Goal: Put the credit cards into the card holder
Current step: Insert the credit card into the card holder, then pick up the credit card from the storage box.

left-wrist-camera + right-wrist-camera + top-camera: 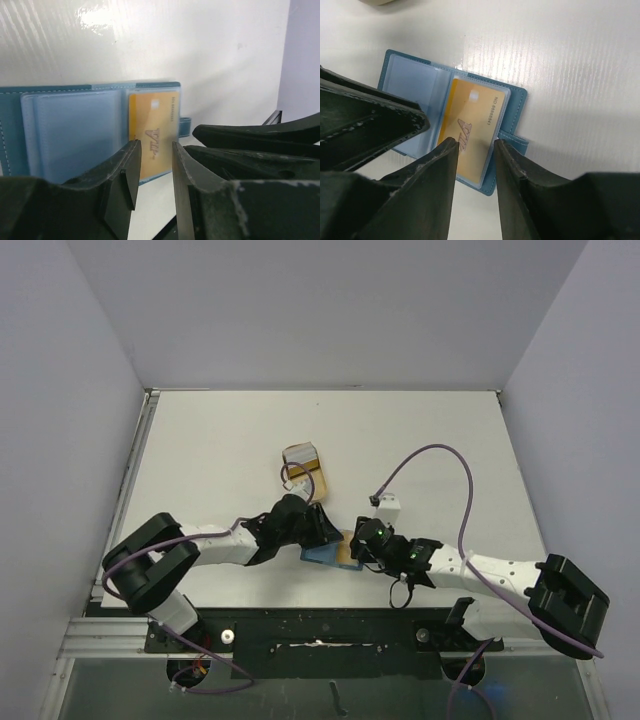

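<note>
orange card (475, 130) is sitting inside card holder (519, 105) | more cards (299, 454) are waiting at 12 o'clock | left pincer (155, 152) and right pincer (475, 146) are hanging released

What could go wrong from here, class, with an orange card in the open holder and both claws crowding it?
1. The left claw and right claw stand open and very close together at the small holder; they could knock into each other if either moves.
2. The holder seems to lie loose on the glossy table, so a brushing finger might slide it or flip a page over the card.
</note>
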Robot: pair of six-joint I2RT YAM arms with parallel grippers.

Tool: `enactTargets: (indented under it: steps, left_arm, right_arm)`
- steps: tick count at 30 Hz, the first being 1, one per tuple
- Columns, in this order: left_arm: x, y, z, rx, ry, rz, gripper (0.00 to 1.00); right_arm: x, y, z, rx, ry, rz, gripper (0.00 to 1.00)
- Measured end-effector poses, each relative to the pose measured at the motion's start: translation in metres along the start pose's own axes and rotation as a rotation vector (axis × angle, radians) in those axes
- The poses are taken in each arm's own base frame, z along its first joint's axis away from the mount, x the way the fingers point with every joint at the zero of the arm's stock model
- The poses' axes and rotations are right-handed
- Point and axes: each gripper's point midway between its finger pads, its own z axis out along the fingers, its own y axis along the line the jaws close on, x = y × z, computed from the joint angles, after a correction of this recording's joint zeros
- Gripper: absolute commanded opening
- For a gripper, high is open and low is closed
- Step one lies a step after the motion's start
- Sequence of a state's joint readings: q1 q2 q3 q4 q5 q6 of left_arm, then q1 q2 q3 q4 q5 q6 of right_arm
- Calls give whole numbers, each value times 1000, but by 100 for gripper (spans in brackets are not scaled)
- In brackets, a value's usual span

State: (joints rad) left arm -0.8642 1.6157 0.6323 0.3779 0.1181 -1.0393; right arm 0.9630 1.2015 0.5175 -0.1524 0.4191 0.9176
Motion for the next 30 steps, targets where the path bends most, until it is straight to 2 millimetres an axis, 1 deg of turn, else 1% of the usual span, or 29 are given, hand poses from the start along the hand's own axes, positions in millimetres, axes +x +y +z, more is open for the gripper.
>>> enactTargets:
  steps: [3,7,9,10,12,14,15,17,19,22,24,26,28,30]
  left_arm:
    - [-10,-9,-10,8,-37,8,31]
    - [-21,-15,-25,3,-76,28,31]
    - [-27,-12,-32,-14,-88,46,32]
    - [-31,-8,-36,-35,-92,59,32]
    - [-44,1,-44,-78,-107,81,33]
    - [-64,9,-53,-129,-132,117,35]
    - [-77,13,-58,-161,-148,144,35]
    - [-100,14,-67,-208,-178,194,37]
    - [-127,9,-77,-247,-215,264,38]
    - [-168,-8,-91,-276,-268,384,39]
    - [-186,-13,-95,-297,-287,454,40]
    - [-202,-14,-95,-328,-290,538,42]
    - [-210,-10,-92,-355,-276,599,47]
    - [-218,-1,-86,-395,-256,660,50]
  right_arm:
    - [-1,-1,-4,-2,1,3,38]
    - [0,-3,-6,9,14,1,42]
    - [-3,1,-7,7,13,6,43]
    - [-6,4,-8,1,9,11,44]
    - [-11,10,-10,-12,1,16,44]
    - [-16,18,-13,-31,-8,18,44]
    - [-18,21,-14,-37,-10,17,44]
    - [-20,25,-15,-45,-14,18,44]
    - [-19,25,-16,-47,-13,16,44]
    - [-19,25,-16,-45,-11,15,44]
    - [-19,25,-16,-45,-10,14,44]
    - [-18,25,-17,-45,-10,13,44]
    - [-19,25,-18,-49,-12,13,44]
    - [-21,27,-21,-58,-21,16,44]
